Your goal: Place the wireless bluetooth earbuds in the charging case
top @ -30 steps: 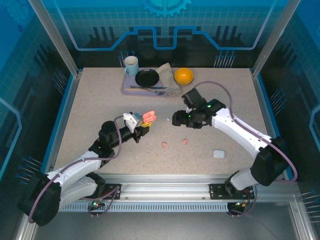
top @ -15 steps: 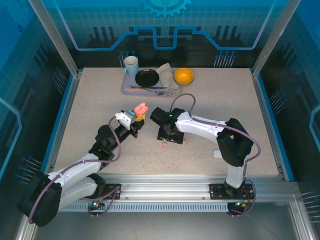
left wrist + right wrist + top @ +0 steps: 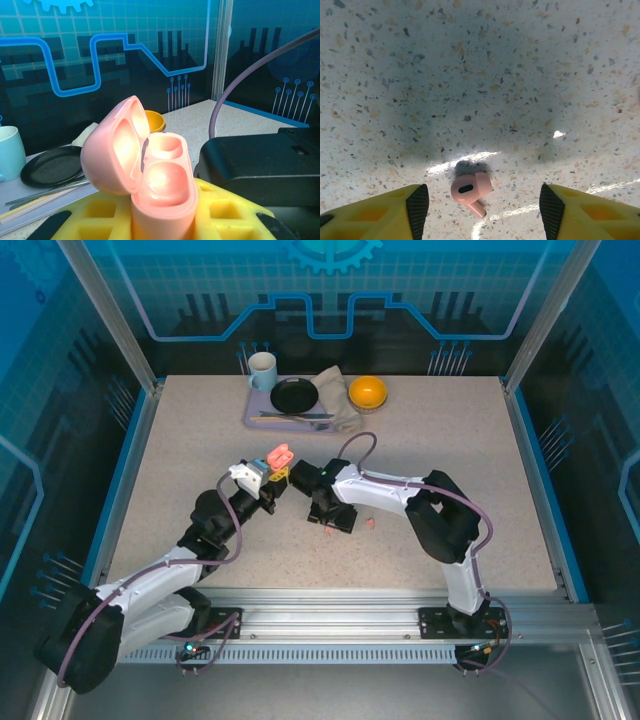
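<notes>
My left gripper [image 3: 272, 472] is shut on an open pink charging case [image 3: 281, 456], held upright above the table. In the left wrist view the case [image 3: 165, 185] has its lid [image 3: 117, 145] swung left and both wells are empty. My right gripper [image 3: 335, 518] points down, open, over a pink earbud [image 3: 328, 531]. In the right wrist view that earbud [image 3: 470, 189] lies on the table between the spread yellow fingers [image 3: 395, 212], touching neither. A second pink earbud [image 3: 371, 523] lies just to the right. The white earbuds are hidden.
A tray [image 3: 250, 420] at the back holds a mug [image 3: 262, 370], a black plate [image 3: 295, 395], a cloth [image 3: 335, 390] and utensils, with an orange bowl [image 3: 367, 392] beside it. The right arm [image 3: 260, 160] sits close beside the held case.
The right arm swung left from the table's middle and came down over the pink earbud. The left gripper shifted slightly left and up with the case.
</notes>
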Controlling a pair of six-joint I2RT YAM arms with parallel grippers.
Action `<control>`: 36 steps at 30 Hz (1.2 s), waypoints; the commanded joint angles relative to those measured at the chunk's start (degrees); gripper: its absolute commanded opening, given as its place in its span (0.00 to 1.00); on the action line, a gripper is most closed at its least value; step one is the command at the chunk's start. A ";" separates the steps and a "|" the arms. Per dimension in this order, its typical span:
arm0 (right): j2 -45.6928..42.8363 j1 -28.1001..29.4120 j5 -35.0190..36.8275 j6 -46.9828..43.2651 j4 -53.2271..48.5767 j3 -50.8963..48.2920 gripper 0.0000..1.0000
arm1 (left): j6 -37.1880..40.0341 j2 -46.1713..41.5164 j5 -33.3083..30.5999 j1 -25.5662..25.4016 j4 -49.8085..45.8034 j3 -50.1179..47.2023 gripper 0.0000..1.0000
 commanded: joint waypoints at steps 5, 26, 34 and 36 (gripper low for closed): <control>1.40 0.79 -1.05 -0.61 2.32 -0.30 0.55 | 0.53 -0.75 0.46 -0.27 1.73 -0.03 0.00; 1.20 0.48 -1.07 -1.06 5.77 -4.48 0.44 | 0.94 -0.88 0.77 -0.30 -0.03 0.81 0.00; 1.54 0.18 -0.54 -2.78 6.22 -4.36 0.43 | 1.01 -0.61 1.38 -0.29 -0.38 1.19 0.00; 1.68 0.14 -0.20 -3.64 6.42 -4.46 0.41 | 1.11 -0.60 1.43 -0.31 -0.57 1.25 0.00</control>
